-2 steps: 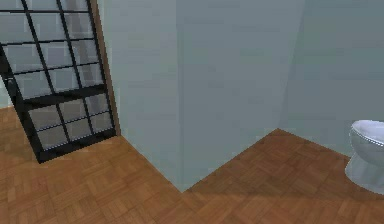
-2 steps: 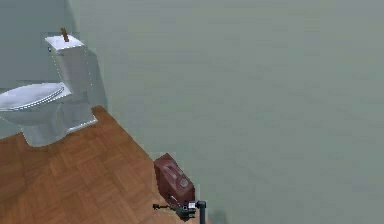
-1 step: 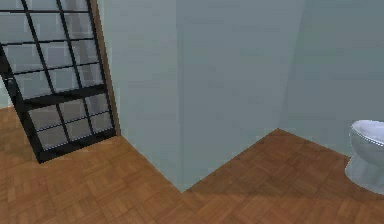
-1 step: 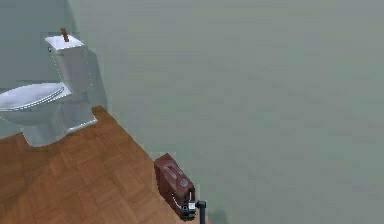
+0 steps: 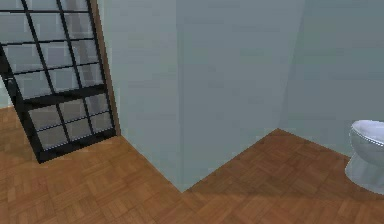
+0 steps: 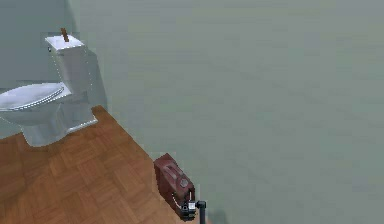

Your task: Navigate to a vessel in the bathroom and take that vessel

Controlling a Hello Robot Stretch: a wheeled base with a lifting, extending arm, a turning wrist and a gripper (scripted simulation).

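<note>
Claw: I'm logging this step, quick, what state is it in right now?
Claw: state cannot be told; a reddish-brown box stands on the floor at it, so I cannot tell whether it holds anything.

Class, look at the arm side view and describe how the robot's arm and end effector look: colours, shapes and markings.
The arm is a short dark bar rising from the arm side view's bottom edge. At its far end sits a small white square with black marks. Left of that, the end effector is a small dark shape, its fingers too small to make out.
</note>
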